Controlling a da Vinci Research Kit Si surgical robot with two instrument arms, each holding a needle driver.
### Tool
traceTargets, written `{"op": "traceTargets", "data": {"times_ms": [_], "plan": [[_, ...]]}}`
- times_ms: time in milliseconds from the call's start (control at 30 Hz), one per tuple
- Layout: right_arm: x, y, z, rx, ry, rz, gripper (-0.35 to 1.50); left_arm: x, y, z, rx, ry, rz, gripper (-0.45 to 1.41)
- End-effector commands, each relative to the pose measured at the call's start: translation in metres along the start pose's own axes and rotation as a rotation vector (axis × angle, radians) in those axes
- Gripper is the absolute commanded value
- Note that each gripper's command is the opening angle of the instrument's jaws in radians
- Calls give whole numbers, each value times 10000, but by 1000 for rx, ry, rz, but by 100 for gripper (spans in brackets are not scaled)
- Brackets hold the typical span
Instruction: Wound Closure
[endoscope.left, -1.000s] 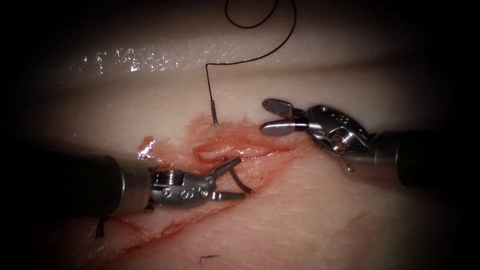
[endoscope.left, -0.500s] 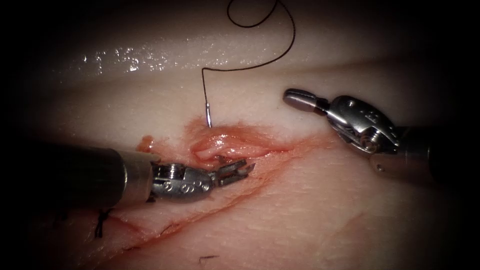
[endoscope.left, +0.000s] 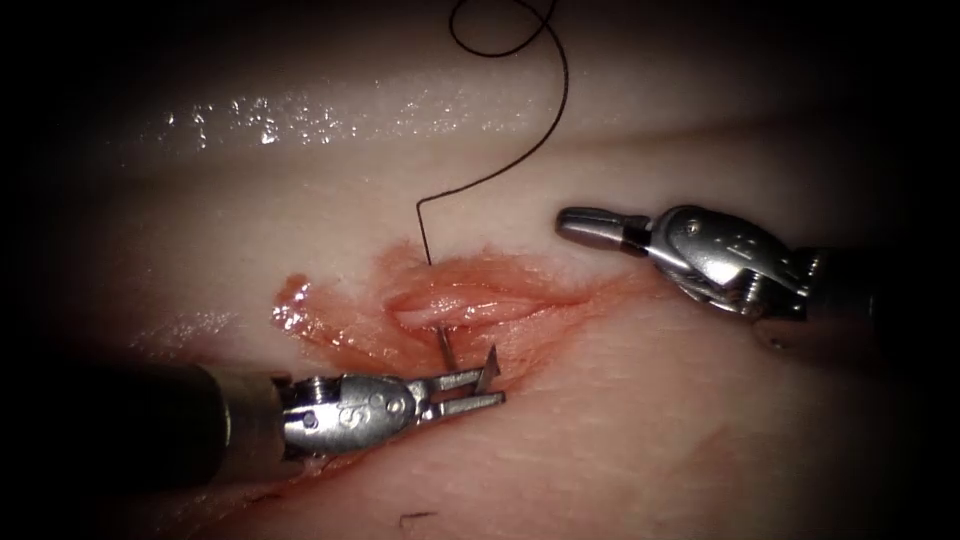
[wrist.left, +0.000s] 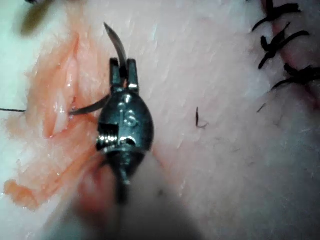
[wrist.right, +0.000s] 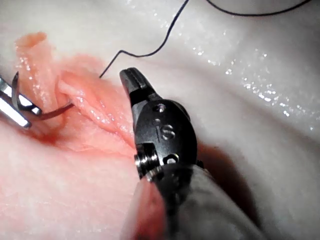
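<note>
Your left tool (endoscope.left: 487, 385) lies low on the tissue (endoscope.left: 650, 440), just below the cut (endoscope.left: 470, 305), and its fingers (wrist.left: 131, 68) are clamped on the needle (endoscope.left: 488, 368) close behind its tip, so the sharp end stands up past the fingers while the rest of the curve runs back up into the cut's lower lip; from the left wrist view you see that same curve leave the fingers and bend round into the pink flesh, so the needle is partly through the tissue with its tail end buried. The thread (endoscope.left: 520, 130) rises from the upper lip of the cut, kinks, sweeps up to the right and curls into a loop near the top edge of the endoscope view. Your right tool (endoscope.left: 580, 224) hovers to the right of the cut and a little above it, its fingers (wrist.right: 134, 82) pressed together on nothing, apart from the tissue fold, the needle and the thread. Red fluid (endoscope.left: 330, 325) wets the tissue round the cut and trails off to the left, and from the left wrist view earlier dark stitches (wrist.left: 285, 45) sit in a row well away from the needle
</note>
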Motion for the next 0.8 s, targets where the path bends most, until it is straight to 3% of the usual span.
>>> {"op": "traceTargets", "data": {"times_ms": [33, 267, 467, 500, 567, 633, 733, 800], "plan": [[-2, -5, 12, 29, 6, -4, -35, -2, 2, 6, -9, 14, -18, -45], [0, -32, 14, 72, -1, 48, -35, 18, 16, -6, -107, 88, -235, -45], [-3, -46, 18, 63, 1, 187, -35, 25, 26, -13, -152, 92, -249, -45], [-5, -48, 20, 62, 1, 220, -35, 27, 27, -14, -155, 97, -232, -45], [-8, -52, 24, 56, 7, 303, 12, 31, 27, -17, -160, 99, -151, -45], [-12, -57, 27, 51, 22, 386, 31, 36, 26, -21, -134, 98, -65, -45], [-15, -56, 30, 26, 37, 490, 9, 50, 19, -28, -101, 105, 75, -45], [-15, -51, 29, 4, 41, 549, 19, 62, 11, -32, -97, 114, 149, -45]]}}
